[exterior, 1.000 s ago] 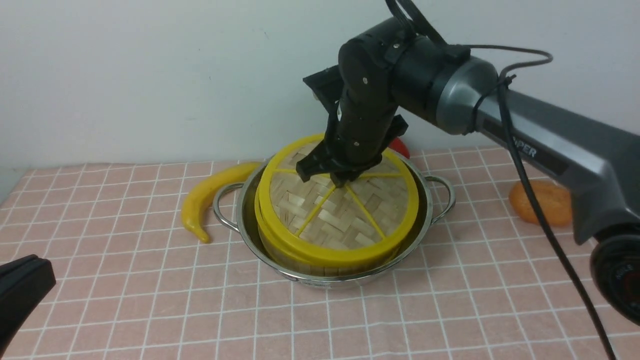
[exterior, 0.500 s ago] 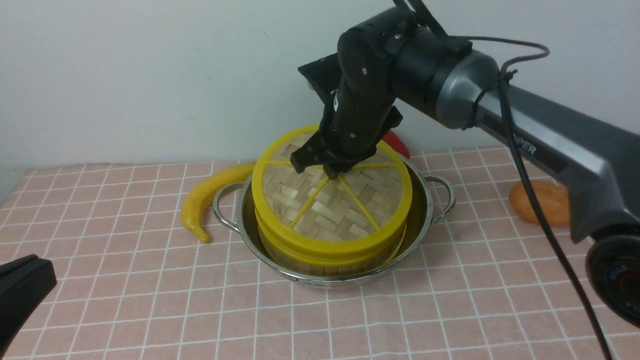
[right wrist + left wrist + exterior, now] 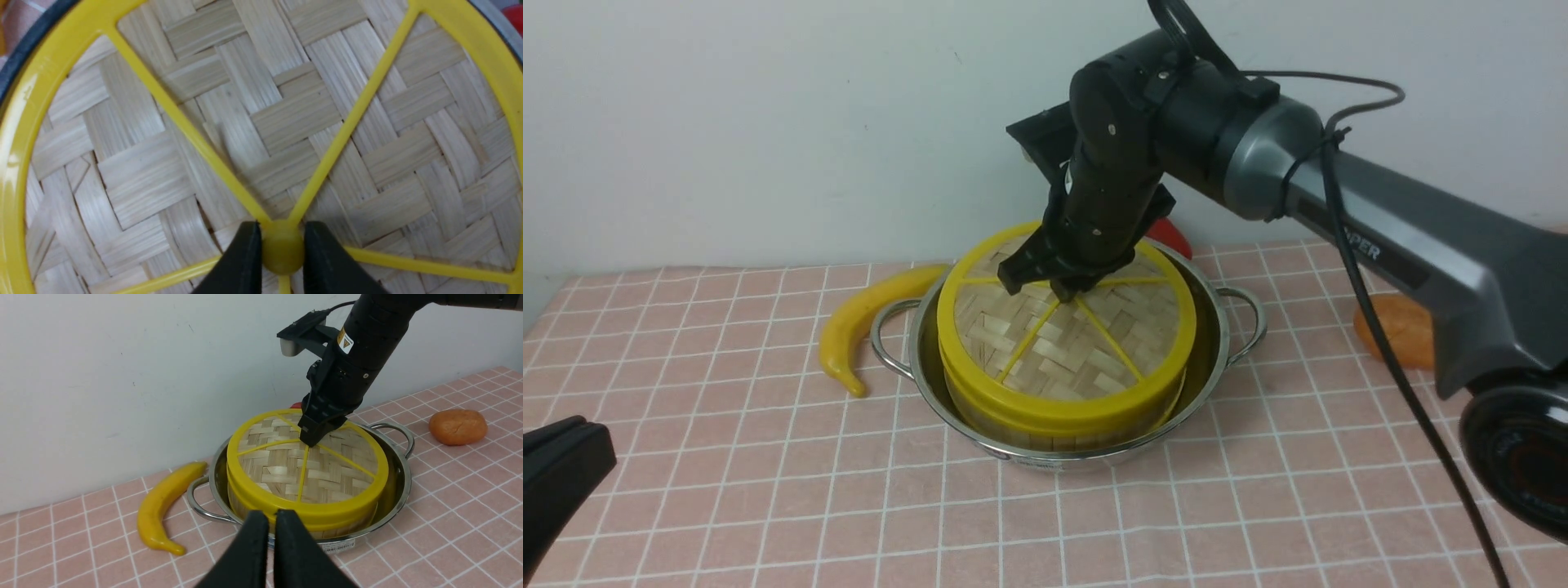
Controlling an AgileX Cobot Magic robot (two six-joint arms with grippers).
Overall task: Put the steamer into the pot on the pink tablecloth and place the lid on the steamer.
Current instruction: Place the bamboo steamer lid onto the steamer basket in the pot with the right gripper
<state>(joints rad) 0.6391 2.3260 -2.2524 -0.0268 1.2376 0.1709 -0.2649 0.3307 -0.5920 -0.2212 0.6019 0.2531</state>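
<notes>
Where spokes meet, right pincer (image 3: 282, 233) pinching hub of lid (image 3: 1062, 347), jaws part-open

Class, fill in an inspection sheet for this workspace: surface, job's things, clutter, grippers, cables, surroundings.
Surface: pink tablecloth with a white grid, lying flat.
Job's things: steamer stands inside the pot; lid rests on top of the steamer.
Clutter: banana left of the pot; orange lump to its right; red object behind it, mostly hidden.
Grippers: right gripper shut on the lid's hub; left gripper shut, empty, clear of the pot.
Cables: black cable loops along the right arm.
Surroundings: white wall behind; nothing else seen.
</notes>
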